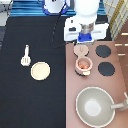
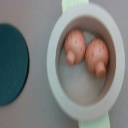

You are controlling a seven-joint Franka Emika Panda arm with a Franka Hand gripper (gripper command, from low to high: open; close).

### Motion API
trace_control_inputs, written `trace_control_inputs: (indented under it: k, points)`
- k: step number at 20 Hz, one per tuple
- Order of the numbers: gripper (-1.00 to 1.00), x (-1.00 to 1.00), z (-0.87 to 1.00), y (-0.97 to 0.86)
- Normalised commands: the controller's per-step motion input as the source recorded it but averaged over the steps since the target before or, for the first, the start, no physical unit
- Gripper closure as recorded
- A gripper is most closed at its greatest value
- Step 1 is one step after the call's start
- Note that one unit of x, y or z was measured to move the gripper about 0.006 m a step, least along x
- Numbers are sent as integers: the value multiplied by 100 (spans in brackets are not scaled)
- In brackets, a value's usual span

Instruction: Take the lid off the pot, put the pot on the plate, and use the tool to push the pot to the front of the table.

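The pot (image 1: 83, 65) sits on the stove (image 1: 97, 80) at the exterior view's right, with the lid (image 1: 80, 50) just beyond it toward the top and the claw (image 1: 85, 39) above the lid, nearer the top still. Two burners (image 1: 104, 51) lie right of the pot, and the sink (image 1: 95, 106) sits below it. On the counter (image 1: 30, 100) to the left, the plate (image 1: 40, 71) lies level with the pot, the tool (image 1: 25, 55) just up-left of it.

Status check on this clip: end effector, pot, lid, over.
End effector above stove, just beyond the pot. Pot on stove, uncovered, two reddish items inside. Lid beside pot, under the end effector. Plate and tool on table.
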Motion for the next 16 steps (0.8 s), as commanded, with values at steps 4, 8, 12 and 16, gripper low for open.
trace_control_inputs:
  k: [4,8,12,16]
  points:
    - [-100,82,-8,-19]
    - [-100,76,-27,-21]
    - [-100,71,-30,-15]
    - [-100,56,-33,-5]
